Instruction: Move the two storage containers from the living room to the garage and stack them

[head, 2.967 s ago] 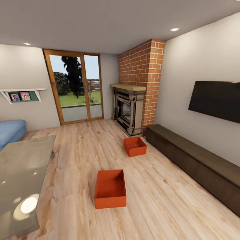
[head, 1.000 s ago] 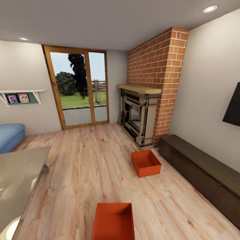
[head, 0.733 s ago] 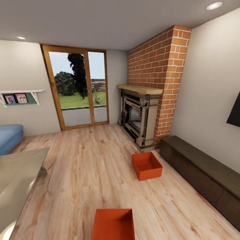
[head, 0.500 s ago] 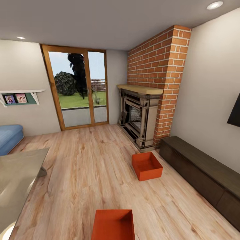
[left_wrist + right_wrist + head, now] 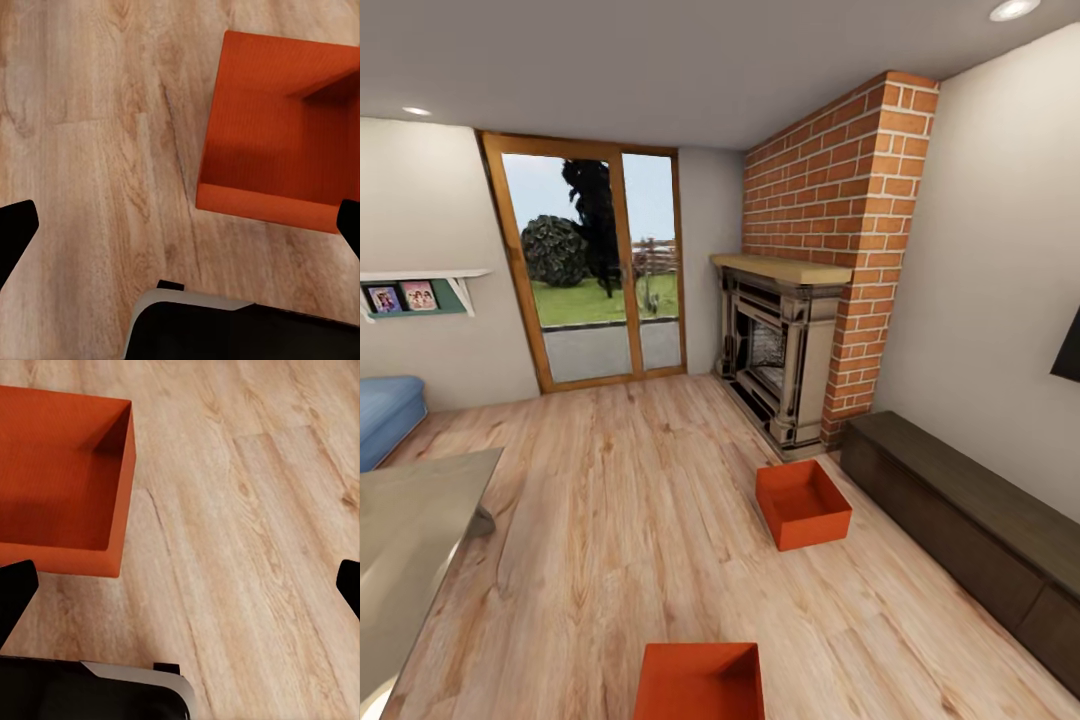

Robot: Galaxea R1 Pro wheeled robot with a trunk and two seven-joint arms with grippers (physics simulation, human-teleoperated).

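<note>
While both arms hang over the wood plank floor (image 5: 610, 500), I see the near storage container (image 5: 700, 682) between them, probably centred; left gripper (image 5: 180, 225) and right gripper (image 5: 180, 585) spread wide.

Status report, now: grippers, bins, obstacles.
Left gripper open, right gripper open, both empty. Near bin on wood floor just ahead; far bin beside the bench. Nothing between robot and near bin.

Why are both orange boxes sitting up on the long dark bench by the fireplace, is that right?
Not quite. In the head view both storage containers, the far one and the near one, sit on the light wood plank floor, not on the dark bench. The far one is beside the bench, near the fireplace.
</note>
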